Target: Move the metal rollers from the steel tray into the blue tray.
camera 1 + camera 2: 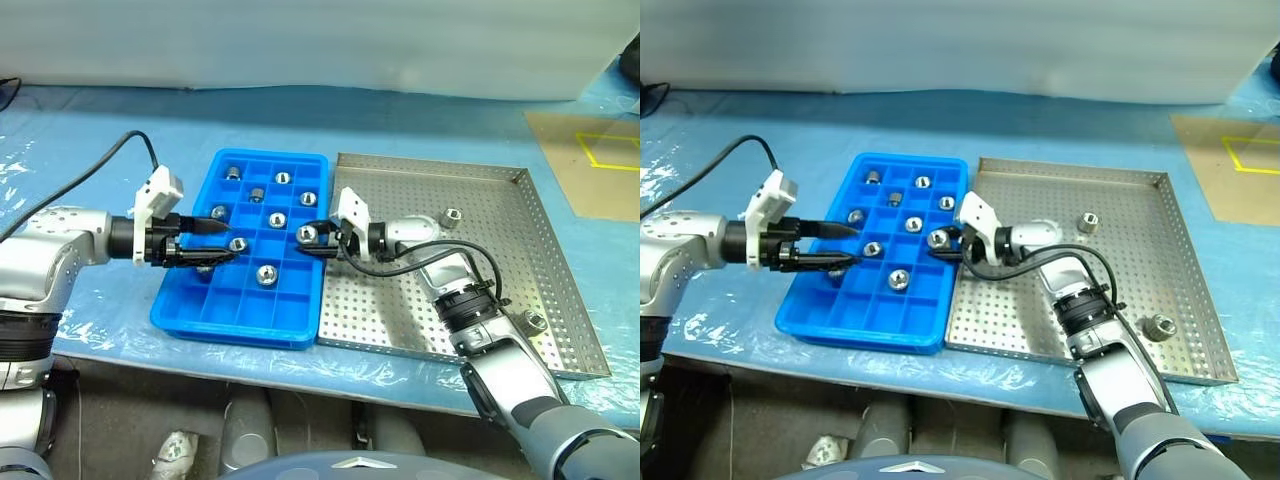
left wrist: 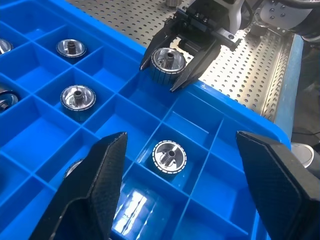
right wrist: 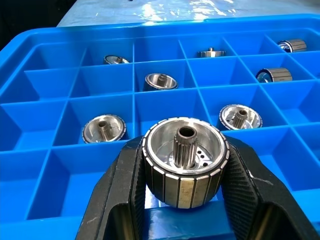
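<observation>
The blue tray (image 1: 235, 333) lies left of the steel tray (image 1: 480, 290), edge to edge. Several metal rollers (image 1: 267, 275) sit in the blue tray's cells. Two more rollers (image 1: 451, 215) (image 1: 535, 321) rest on the steel tray. My right gripper (image 1: 310, 238) is shut on a roller (image 3: 185, 162) and holds it just above the blue tray's right edge, by the cells there. My left gripper (image 1: 230, 243) stands open low over the blue tray's left half, with a roller (image 2: 169, 156) lying in a cell below the gap between its fingers (image 2: 90, 195).
Both trays sit on a table covered in blue plastic sheet (image 1: 100, 150). A brown mat with yellow tape (image 1: 590, 160) lies at the far right. A black cable (image 1: 110, 165) runs from my left wrist over the table's left side.
</observation>
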Motion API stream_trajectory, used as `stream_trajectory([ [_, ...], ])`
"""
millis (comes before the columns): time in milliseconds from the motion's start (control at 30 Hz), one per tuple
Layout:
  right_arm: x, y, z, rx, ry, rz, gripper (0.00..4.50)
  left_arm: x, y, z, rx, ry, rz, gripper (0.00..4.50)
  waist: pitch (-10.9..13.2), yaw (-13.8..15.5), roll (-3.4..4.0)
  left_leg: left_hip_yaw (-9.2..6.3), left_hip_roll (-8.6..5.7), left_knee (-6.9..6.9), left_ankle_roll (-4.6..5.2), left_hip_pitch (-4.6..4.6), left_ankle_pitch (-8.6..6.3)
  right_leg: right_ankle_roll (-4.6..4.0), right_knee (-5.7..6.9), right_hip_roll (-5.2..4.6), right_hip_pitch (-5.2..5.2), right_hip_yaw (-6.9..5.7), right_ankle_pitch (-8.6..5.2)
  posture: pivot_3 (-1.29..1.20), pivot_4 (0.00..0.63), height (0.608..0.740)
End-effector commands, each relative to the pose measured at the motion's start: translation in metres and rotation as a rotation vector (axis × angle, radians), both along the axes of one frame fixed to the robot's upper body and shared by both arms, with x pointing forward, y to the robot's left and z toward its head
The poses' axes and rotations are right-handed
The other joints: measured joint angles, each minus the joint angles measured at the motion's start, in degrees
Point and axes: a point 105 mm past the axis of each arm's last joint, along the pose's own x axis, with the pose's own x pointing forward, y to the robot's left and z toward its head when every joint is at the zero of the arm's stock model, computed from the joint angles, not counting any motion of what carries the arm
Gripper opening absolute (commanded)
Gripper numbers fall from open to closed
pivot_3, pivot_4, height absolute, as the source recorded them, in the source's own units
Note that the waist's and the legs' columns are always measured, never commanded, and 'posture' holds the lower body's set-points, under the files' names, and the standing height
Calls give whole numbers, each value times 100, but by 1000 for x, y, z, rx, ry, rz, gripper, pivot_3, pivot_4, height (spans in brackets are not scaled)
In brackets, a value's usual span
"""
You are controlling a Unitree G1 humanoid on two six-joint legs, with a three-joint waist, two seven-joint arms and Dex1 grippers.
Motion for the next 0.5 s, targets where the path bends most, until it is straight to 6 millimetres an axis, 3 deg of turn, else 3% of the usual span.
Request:
stream_trajectory([
  [33,-3,4,8,0,-50,36,2035,-4,-8,8,6,-43,-42,3659,0,-1,0,0,0,0,-2,1,1,0,2,0,0,0,0,123,150,740],
  [267,15,-2,7,-10,-92,-84,4191,-5,-14,7,11,-46,-62,3659,0,-12,0,0,0,1,-11,6,7,0,10,1,0,3,0,107,150,740],
  [500,14,-21,28,30,-127,-109,4191,12,-15,30,-6,-133,-60,3659,0,4,-1,-4,-4,3,-17,4,11,0,10,1,6,3,0,54,150,740],
])
